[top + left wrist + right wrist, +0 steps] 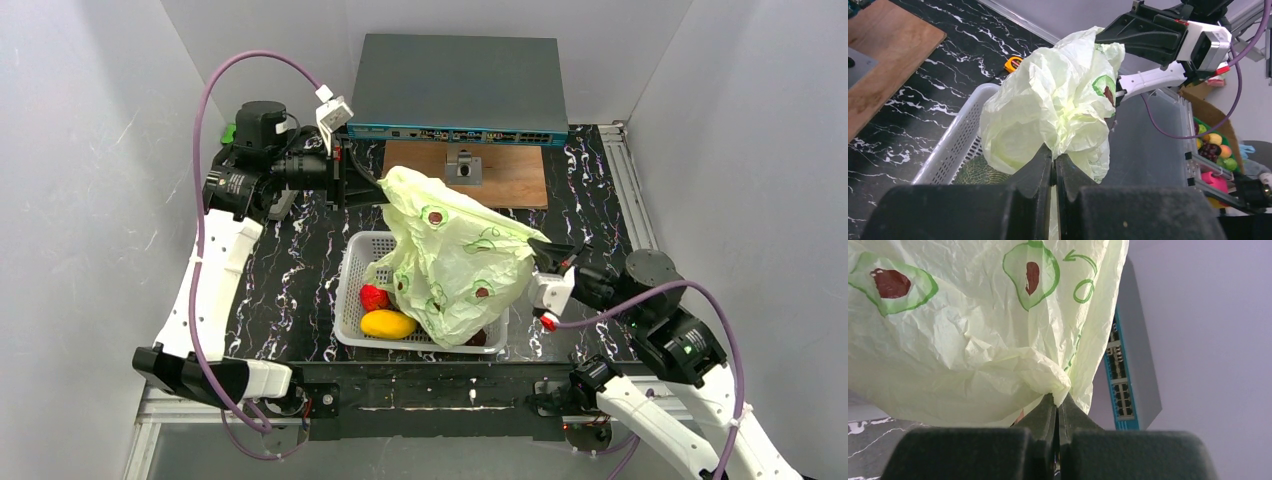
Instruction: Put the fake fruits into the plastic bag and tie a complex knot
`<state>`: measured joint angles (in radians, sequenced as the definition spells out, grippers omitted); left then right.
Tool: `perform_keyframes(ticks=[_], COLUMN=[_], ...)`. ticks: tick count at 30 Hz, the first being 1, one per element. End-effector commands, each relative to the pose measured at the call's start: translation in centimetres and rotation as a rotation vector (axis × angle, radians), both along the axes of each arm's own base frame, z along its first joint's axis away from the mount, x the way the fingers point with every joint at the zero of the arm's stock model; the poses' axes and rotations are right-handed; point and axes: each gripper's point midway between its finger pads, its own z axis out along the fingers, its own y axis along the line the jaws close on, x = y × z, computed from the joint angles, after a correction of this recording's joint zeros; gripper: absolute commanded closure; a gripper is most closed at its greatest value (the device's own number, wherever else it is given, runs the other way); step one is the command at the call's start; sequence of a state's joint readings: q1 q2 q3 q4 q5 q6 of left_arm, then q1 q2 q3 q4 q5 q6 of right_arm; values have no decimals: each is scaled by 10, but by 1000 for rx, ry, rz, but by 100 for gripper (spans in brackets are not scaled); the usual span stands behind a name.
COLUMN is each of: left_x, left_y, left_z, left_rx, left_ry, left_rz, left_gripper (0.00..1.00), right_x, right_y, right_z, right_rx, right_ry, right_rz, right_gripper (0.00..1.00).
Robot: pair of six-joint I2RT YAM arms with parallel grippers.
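The pale-green plastic bag (455, 262) with avocado prints hangs stretched between both grippers above the white basket (352, 272). My left gripper (372, 188) is shut on the bag's far upper corner; the pinch shows in the left wrist view (1054, 159). My right gripper (547, 256) is shut on the bag's right edge, seen in the right wrist view (1057, 401). In the basket lie a red fruit (374, 297), a yellow mango (388, 324) and a small dark red plum (477, 338). The green netted melon (979, 171) shows under the bag. Grapes and banana are hidden.
A grey network switch (458, 90) is held up at the back above a wooden board (505, 175) with a small metal bracket (463, 166). A yellow tape measure (1012, 63) lies on the black marble table (290, 270) beyond the basket. Grey walls close in on three sides.
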<state>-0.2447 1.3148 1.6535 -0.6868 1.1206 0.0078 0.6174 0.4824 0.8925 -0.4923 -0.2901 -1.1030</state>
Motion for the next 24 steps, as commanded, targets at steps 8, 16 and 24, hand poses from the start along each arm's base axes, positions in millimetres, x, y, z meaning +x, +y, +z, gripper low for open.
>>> perform_keyframes(ticks=[8, 16, 24], left_x=[11, 7, -35], left_y=[1, -12, -56], left_z=[-1, -6, 8], left_rx=[70, 118, 67], left_ry=[-103, -155, -167], left_rz=[54, 12, -200], left_gripper=[100, 100, 100], right_x=[-40, -58, 13], right_y=[-19, 7, 103], right_z=[-4, 38, 123], right_rx=[-41, -22, 413], right_ry=[514, 756, 914], right_rz=[-75, 27, 139], right_gripper=[2, 2, 2])
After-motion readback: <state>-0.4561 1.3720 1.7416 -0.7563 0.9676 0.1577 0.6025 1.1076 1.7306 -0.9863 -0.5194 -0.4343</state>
